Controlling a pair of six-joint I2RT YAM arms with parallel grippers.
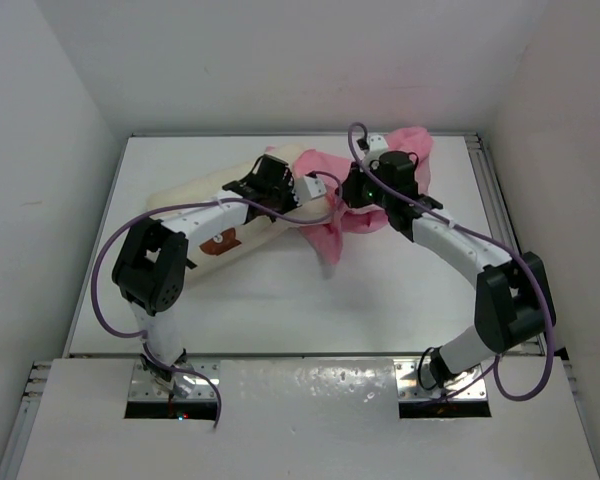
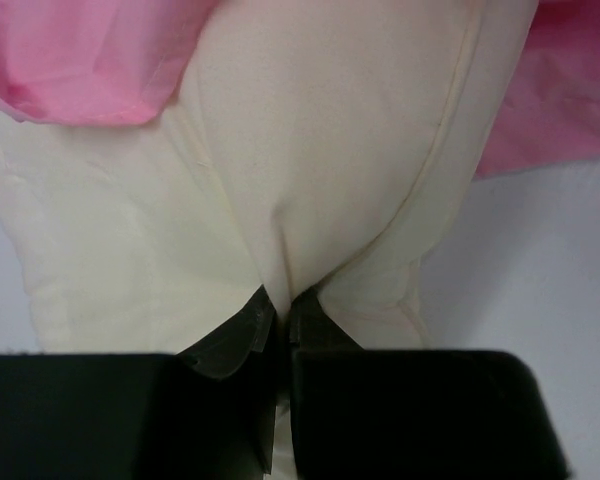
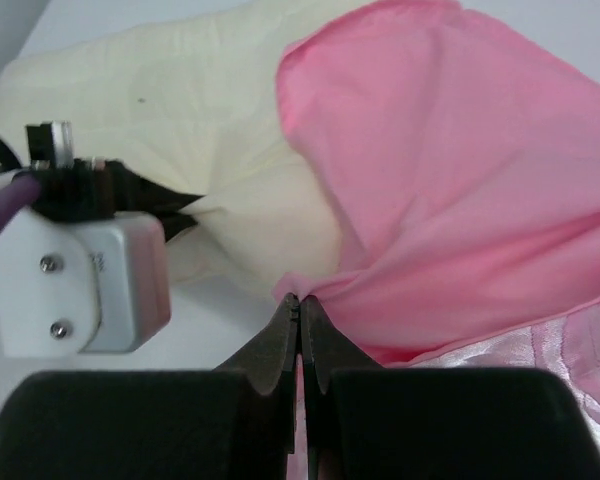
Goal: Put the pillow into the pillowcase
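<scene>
- Pillow (image 1: 195, 200): lies on the table (image 1: 280, 310) at about 10 o'clock from centre, with its long axis running toward 2 o'clock. Its 2 o'clock end sits under the mouth of the case; the rest is bare.
- Case (image 1: 405, 150): bunched at 1 o'clock, close to the table's back edge. A pink flap drapes over the pillow's end and one fold trails toward 6 o'clock.
- Left claw (image 2: 280, 312): clamped on a pinch of pillow cloth, which puckers into the jaws. Judged a hold for driving the pillow toward 2 o'clock.
- Right claw (image 3: 300, 305): closed tight on the case's edge at the opening. Judged to be holding the mouth lifted so the pillow can pass under it.
- Progress: judged early, since only the one end is covered.
- Room: the two claws sit near each other at the mouth, with little slack between them.
- Room: the back edge at 12 to 1 o'clock lies just behind the case and limits the push. The table is open from 4 to 8 o'clock.
- Risk: the satin may slide off the pillow if the mouth sags.
</scene>
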